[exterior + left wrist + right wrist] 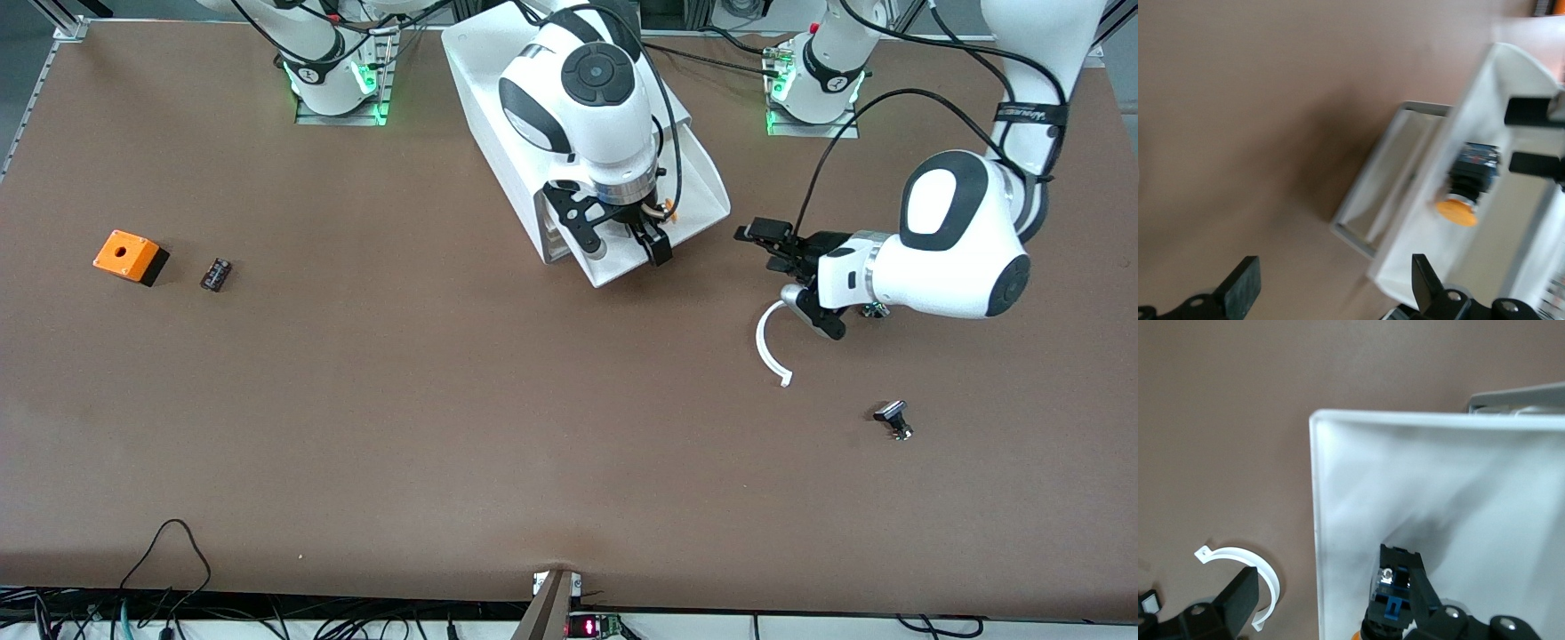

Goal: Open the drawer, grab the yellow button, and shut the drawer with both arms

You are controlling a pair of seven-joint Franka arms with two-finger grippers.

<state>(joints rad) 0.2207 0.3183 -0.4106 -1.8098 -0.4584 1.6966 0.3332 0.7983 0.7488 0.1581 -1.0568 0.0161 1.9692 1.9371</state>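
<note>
Button (1465,190) lying on its side in open drawer (702,191), orange cap toward drawer's front edge; right hand (633,233) directly over it, fingers spread, nothing gripped; left hand (782,276) released, empty, beside drawer over counter (444,400); white curved clip (770,342) just below it; right arm clearly nearer

You have an orange box (131,257) near the right arm's end of the surface (400,427), a small black part (216,274) just beside it, a white curved strip (770,345), and a black-capped piece (893,419) nearer the camera.
</note>
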